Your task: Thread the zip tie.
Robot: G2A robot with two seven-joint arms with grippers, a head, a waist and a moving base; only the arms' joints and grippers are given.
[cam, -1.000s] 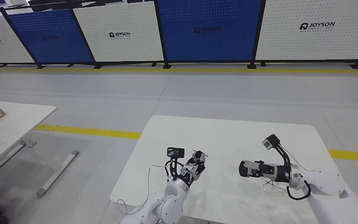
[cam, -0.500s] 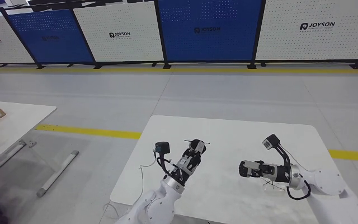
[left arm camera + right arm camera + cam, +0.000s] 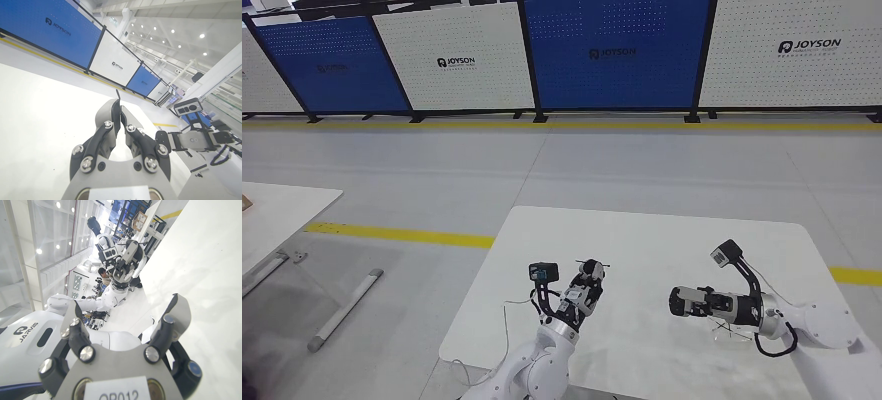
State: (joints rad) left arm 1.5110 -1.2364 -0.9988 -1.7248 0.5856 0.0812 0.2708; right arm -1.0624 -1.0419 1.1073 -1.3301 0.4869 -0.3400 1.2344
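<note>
White glossy arms (image 3: 532,368), blk cables (image 3: 219,160), grey fingers (image 3: 105,113) w/ blk linkages (image 3: 94,140), silver screws (image 3: 86,164), white wrist label (image 3: 115,387)

The white left arm bends upward, and its grey and black left gripper (image 3: 120,113) points up with both fingers squeezed together on a thin black zip tie (image 3: 117,94). The white right arm lies low and sideways, and its grey and black right gripper (image 3: 125,303) faces the left one, fingers spread wide.
</note>
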